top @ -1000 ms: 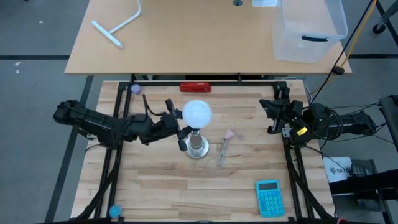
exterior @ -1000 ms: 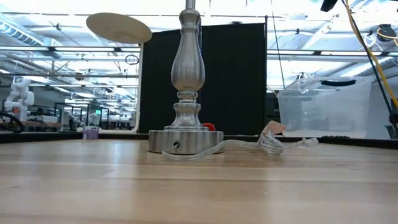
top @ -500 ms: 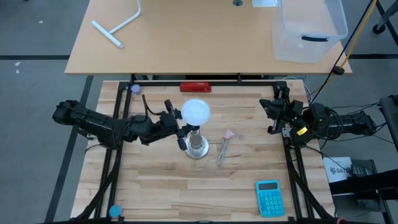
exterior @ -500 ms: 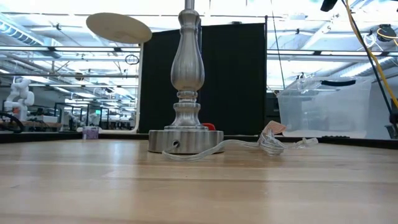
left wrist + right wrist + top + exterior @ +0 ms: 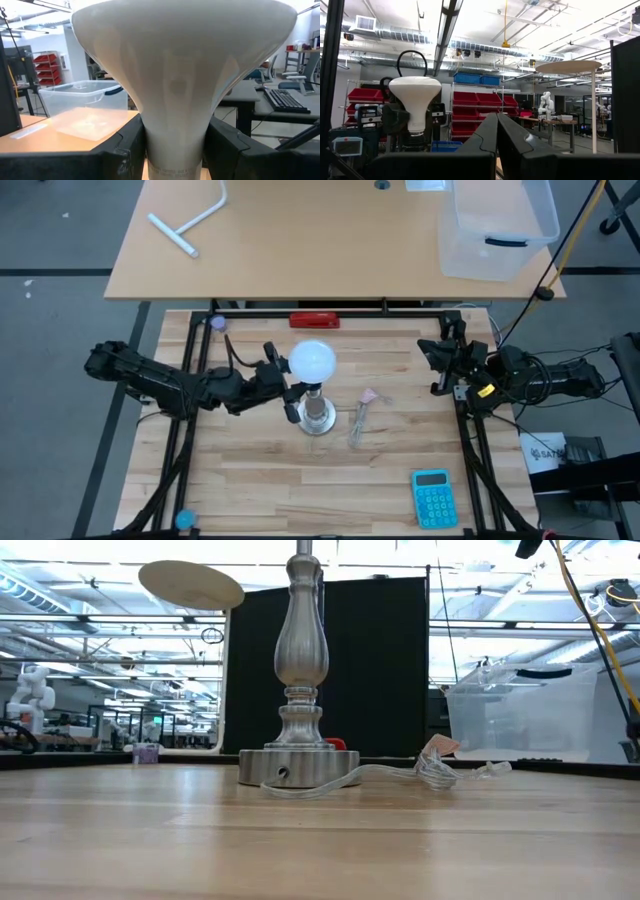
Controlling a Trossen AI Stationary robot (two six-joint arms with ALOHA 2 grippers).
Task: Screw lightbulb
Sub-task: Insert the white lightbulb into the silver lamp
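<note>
Faint print rings the lightbulb [image 5: 172,170] neck, too small to read.

White mushroom-shaped lightbulb [image 5: 312,361] upright, dome up, apparently over the stand.

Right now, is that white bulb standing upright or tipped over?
Upright. The lightbulb has its domed head on top and narrow neck pointing down, with the left gripper shut on the neck above the lamp stand.

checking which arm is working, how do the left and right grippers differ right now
The left gripper reaches to mid-table beside the lamp stand; the right gripper waits at the table's right edge. The left's fingers clamp the lightbulb at its neck; the right's fingers are shut on nothing. Both are dark two-finger grippers.
</note>
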